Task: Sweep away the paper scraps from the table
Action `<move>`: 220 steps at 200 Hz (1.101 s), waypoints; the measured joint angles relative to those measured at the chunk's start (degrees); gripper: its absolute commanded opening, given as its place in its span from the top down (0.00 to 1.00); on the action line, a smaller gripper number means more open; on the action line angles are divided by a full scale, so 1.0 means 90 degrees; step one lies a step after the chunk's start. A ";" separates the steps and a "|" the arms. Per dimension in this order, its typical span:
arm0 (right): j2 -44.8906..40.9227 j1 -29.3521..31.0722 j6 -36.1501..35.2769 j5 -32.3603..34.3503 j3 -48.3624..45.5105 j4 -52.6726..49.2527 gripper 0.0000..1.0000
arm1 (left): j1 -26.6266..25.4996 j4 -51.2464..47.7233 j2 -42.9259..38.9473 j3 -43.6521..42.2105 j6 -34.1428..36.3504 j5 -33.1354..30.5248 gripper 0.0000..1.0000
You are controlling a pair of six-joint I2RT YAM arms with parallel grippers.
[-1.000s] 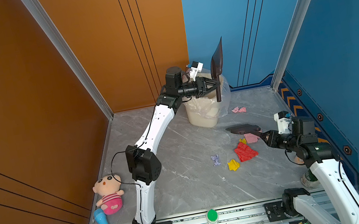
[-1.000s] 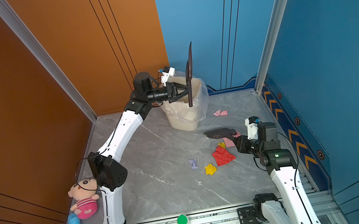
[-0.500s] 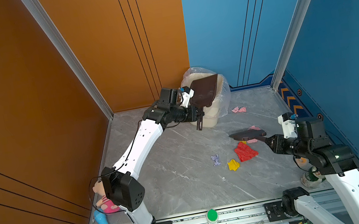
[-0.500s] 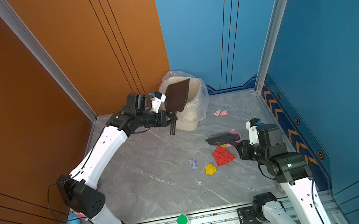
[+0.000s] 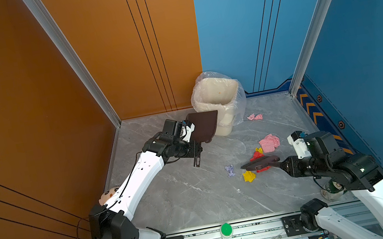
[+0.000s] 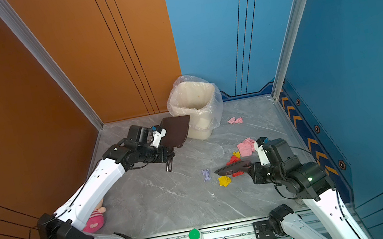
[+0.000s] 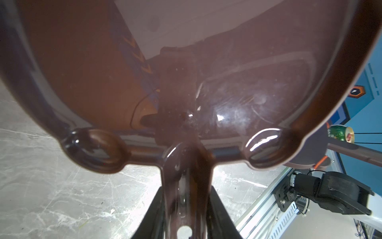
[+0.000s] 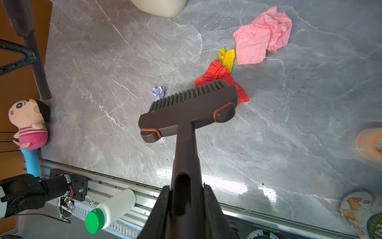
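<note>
Grey marble-patterned table (image 5: 194,199) with pale veins, edged at the near side by an aluminium rail (image 5: 257,225). At the back stands a cream bin (image 5: 219,104) lined with a clear bag. Paper scraps lie on the right half: a small pink scrap (image 5: 254,116) near the bin; a larger pink scrap (image 8: 262,35) with a yellow scrap (image 8: 227,57) and a red scrap (image 8: 219,74) just beside it; a lilac scrap (image 5: 230,170) and a second yellow scrap (image 5: 249,176) nearer the rail. A plush doll (image 8: 29,124) lies at the left edge. A white bottle (image 8: 109,209) with a green cap lies on the rail. A tape roll (image 8: 370,144) sits at the right edge.
</note>
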 measured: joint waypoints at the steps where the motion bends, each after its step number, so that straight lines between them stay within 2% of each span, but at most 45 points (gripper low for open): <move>1: 0.0007 0.0005 -0.0002 0.0002 0.0000 0.0000 1.00 | -0.0002 0.0000 -0.0017 0.0000 0.0002 0.0000 1.00; 74: 0.0457 0.0352 -0.0129 -0.0104 0.0073 -0.0163 1.00 | 0.0066 -0.0068 -0.0546 -0.0294 0.0053 -0.0313 1.00; 154: 0.1073 0.1576 -0.0124 -0.0194 0.0095 -0.0187 1.00 | 0.0153 -0.0741 -0.0712 -0.1069 -0.0049 -0.1248 1.00; 188: 0.1549 0.1945 -0.0124 -0.0192 -0.0015 0.0393 1.00 | 0.0153 -0.0760 -0.0663 -0.1197 -0.0087 -0.1336 1.00; 220: 0.1948 0.2030 -0.0187 -0.0053 -0.0097 0.1321 1.00 | 0.0153 -0.0763 -0.0420 -0.1430 -0.0097 -0.1382 1.00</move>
